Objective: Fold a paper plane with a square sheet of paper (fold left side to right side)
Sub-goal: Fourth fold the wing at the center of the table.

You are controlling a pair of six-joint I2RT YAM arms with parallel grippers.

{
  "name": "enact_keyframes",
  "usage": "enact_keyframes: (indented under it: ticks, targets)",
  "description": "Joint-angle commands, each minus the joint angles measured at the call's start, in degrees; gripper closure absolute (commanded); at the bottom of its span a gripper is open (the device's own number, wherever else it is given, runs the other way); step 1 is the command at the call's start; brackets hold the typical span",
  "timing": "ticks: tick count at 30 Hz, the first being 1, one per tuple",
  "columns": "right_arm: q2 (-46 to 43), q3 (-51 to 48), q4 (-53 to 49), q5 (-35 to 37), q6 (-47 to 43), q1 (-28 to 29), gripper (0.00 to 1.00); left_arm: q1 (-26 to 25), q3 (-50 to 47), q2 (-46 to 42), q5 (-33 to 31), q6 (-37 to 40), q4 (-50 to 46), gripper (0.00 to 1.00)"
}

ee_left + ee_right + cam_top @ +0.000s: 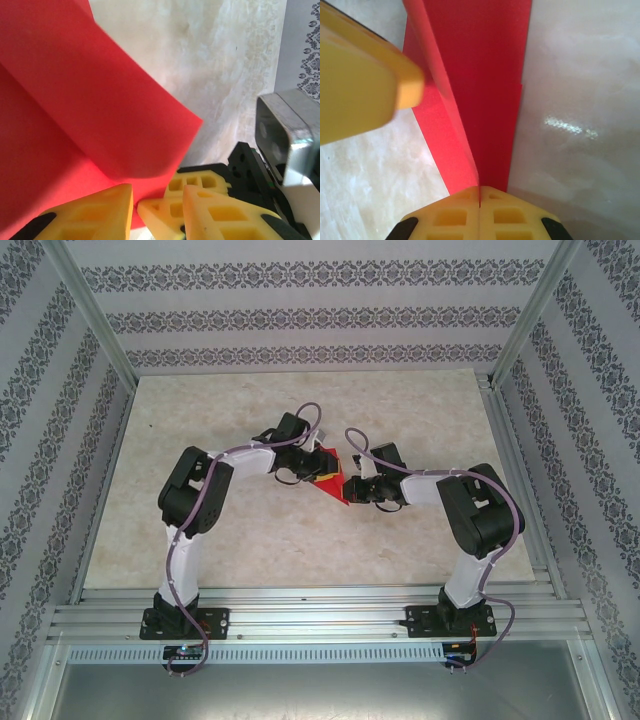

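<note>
Red flap (100, 100) stands up off the sheet of paper (490, 75), which lies in the middle of the table (250, 530) btwn the two arms.

L side: left gripper (156, 195) sits at the sheet's left part w/ jaws apart, not pinching anything I can make out. One yellow finger (365, 85) leans on the raised flap from the left. Prob. reason: it works as a pusher, tipping the left half toward the right rather than carrying it.

Centre: flap is curled, roughly upright, crease not yet pressed. Lower layer lies flat on the marble-look top.

R side: right gripper (479, 200) is clenched on the near end of the sheet, right at the fold line. Likely an anchor, so the paper doesn't skid under the push and the crease starts where it's pinned.

Fold looks approx. half done; dart shape already showing.
</note>
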Motion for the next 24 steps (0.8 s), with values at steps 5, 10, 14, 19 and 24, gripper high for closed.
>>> enact_keyframes:
  ticks: [5, 10, 14, 19, 24]
  targets:
    - [2.36, 0.68, -1.81, 0.16, -0.52, -0.22, 1.0, -0.61, 2.52, 3.03, 2.36, -3.83, 6.08, 0.67]
    - [2.67, 0.92, -2.23, 0.14, -0.59, -0.21, 1.0, -0.73, 3.08, 4.4, 2.72, -4.49, 6.83, 0.67]
    - [2.6, 1.2, -2.7, 0.17, -0.73, -0.22, 0.99, -0.65, 3.49, 5.35, 1.37, -3.59, 5.2, 0.68]
    - [1.67, 1.64, -3.57, -0.01, -0.44, -0.37, 0.93, -0.59, 3.39, 6.44, -0.49, -2.76, 3.6, 0.69]
    - [-1.51, 1.48, -5.08, -0.14, -0.1, -1.3, 0.84, -0.57, 3.06, 6.37, -1.46, -2.53, 3.15, 0.69]
